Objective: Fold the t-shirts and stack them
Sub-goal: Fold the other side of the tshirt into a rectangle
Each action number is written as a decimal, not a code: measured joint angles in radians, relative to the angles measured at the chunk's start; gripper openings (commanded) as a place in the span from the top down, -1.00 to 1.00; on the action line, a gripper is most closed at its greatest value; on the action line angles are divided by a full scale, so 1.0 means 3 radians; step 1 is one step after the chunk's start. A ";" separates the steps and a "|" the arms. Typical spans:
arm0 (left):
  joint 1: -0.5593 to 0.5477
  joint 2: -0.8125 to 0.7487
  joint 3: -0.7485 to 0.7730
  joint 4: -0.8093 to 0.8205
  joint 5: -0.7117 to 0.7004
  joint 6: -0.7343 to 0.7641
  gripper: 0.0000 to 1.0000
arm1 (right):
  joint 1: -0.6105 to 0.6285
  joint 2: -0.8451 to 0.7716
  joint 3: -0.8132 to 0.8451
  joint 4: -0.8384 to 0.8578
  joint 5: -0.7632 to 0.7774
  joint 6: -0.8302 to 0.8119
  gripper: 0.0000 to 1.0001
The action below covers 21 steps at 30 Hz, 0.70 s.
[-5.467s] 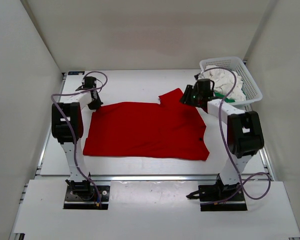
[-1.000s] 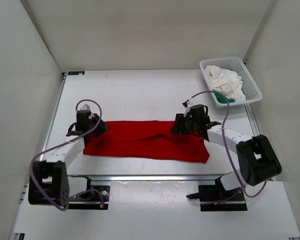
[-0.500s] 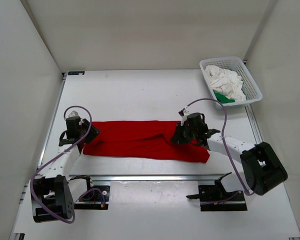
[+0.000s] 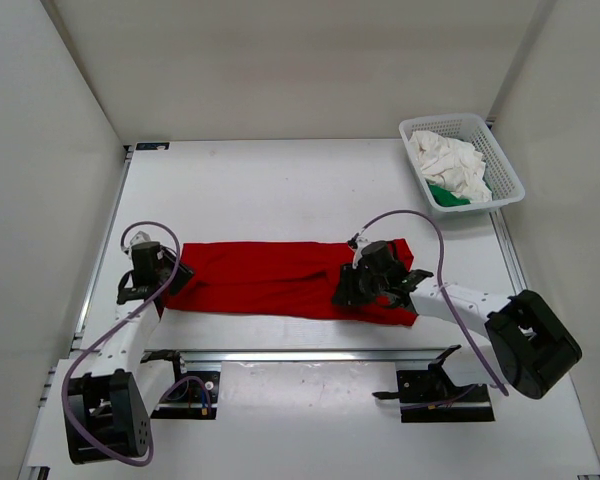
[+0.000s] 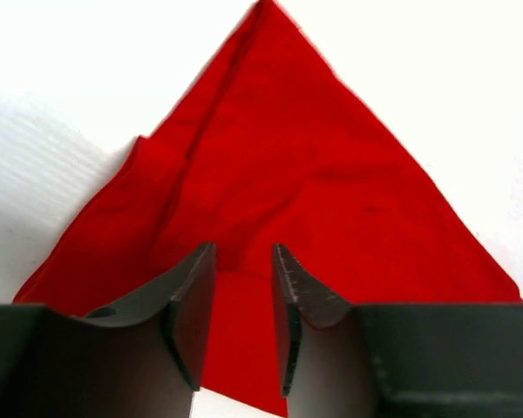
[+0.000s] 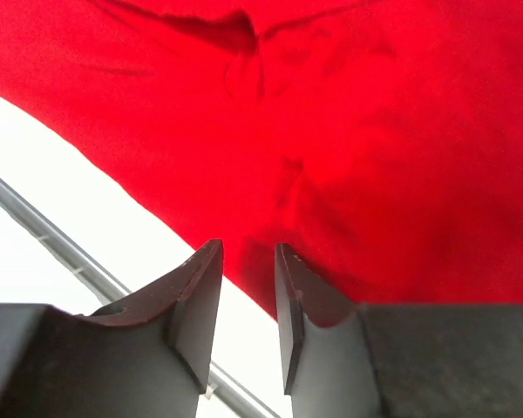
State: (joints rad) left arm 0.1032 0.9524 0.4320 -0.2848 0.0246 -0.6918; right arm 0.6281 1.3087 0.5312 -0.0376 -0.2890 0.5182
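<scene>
The red t-shirt (image 4: 270, 280) lies on the table folded into a long narrow strip running left to right. My left gripper (image 4: 172, 281) sits low at its left end; in the left wrist view the left gripper (image 5: 244, 252) is open, with the red t-shirt (image 5: 314, 174) lying flat beyond and under the gap. My right gripper (image 4: 343, 296) hovers over the strip's near edge right of centre. In the right wrist view the right gripper (image 6: 248, 248) is open over the red t-shirt (image 6: 375, 131), gripping nothing. The white t-shirt (image 4: 450, 160) and green t-shirt (image 4: 450, 197) lie crumpled in the basket.
The white mesh basket (image 4: 510, 185) stands at the back right corner. A metal rail (image 4: 310, 352) runs along the table's near edge just below the strip, and the same rail (image 6: 61, 248) shows in the right wrist view. White walls enclose the left, back and right.
The shirt, spread wide earlier, is now a narrow strip. Over the last second the left gripper slid left and nearer, still over the strip's left end, and the right gripper moved toward its near edge.
</scene>
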 measured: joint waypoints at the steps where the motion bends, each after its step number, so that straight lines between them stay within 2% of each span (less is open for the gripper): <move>1: 0.0011 0.0001 -0.0032 0.0009 -0.0018 -0.0028 0.20 | 0.0006 -0.0005 0.0000 -0.0028 -0.0003 0.0005 0.40; 4: 0.0075 -0.0006 -0.0173 -0.0013 -0.0065 -0.0150 0.32 | 0.0005 -0.0100 0.0000 -0.0127 0.0015 0.0006 0.37; 8: 0.0106 -0.0043 -0.0216 -0.0121 -0.0210 -0.0237 0.32 | -0.0155 -0.0408 -0.0027 -0.0158 -0.0003 0.0003 0.38; 13: 0.0160 -0.0074 -0.0338 -0.0036 -0.0262 -0.0343 0.09 | -0.0294 -0.0573 -0.0071 -0.0174 -0.0013 -0.0022 0.36; 15: 0.0192 -0.0057 -0.0439 0.0027 -0.0247 -0.0423 0.09 | -0.0294 -0.0590 -0.0093 -0.0179 -0.0020 -0.0034 0.38; 18: 0.0172 -0.0006 -0.0450 0.0149 -0.0206 -0.0521 0.15 | -0.0314 -0.0631 -0.0146 -0.0202 -0.0051 -0.0050 0.38; 21: 0.0140 0.0045 -0.0445 0.0202 -0.0195 -0.0573 0.29 | -0.0343 -0.0676 -0.0216 -0.0209 -0.0071 -0.0056 0.37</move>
State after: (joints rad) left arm 0.1452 0.9657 0.2985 -0.2241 -0.0338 -0.8639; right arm 0.5251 1.1057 0.4664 -0.1001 -0.3103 0.5014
